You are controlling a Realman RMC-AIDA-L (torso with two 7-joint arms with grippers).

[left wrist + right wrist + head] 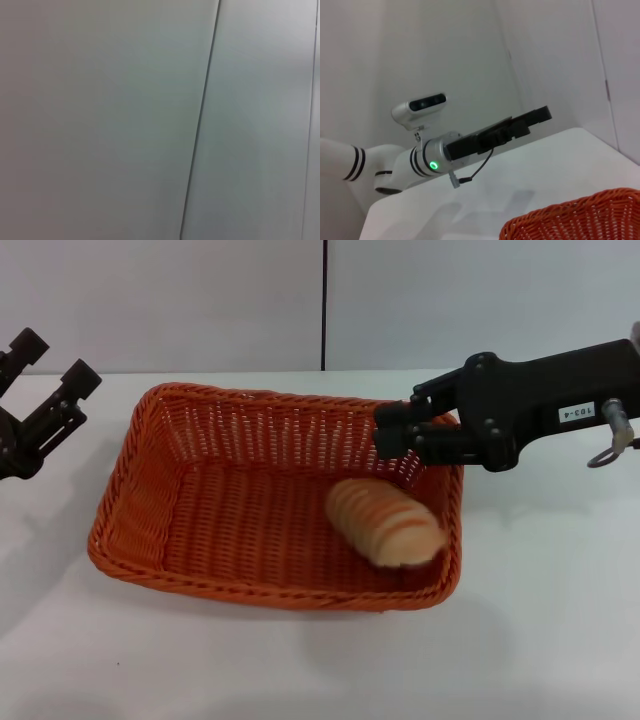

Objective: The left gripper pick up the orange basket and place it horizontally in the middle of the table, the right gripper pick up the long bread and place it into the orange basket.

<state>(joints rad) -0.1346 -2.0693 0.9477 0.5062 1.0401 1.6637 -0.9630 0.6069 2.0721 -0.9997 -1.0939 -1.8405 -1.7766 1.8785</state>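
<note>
The orange basket (pixel 200 510) lies lengthwise across the middle of the white table (pixel 540 640). The long bread (pixel 385 522), tan with orange-brown ridges, is dropping into the basket at its right end. My right gripper (pixel 392 438) hovers over the basket's far right corner, just above and behind the bread, nearly closed and holding nothing. My left gripper (pixel 55 360) is raised at the far left, clear of the basket, with its fingers spread open. The right wrist view shows the left gripper (pixel 540 114) farther off and a stretch of the basket rim (pixel 580 212).
A white wall with a dark vertical seam (pixel 324 305) stands behind the table. The left wrist view shows only that wall and its seam (pixel 200 130). Bare tabletop lies in front of and to both sides of the basket.
</note>
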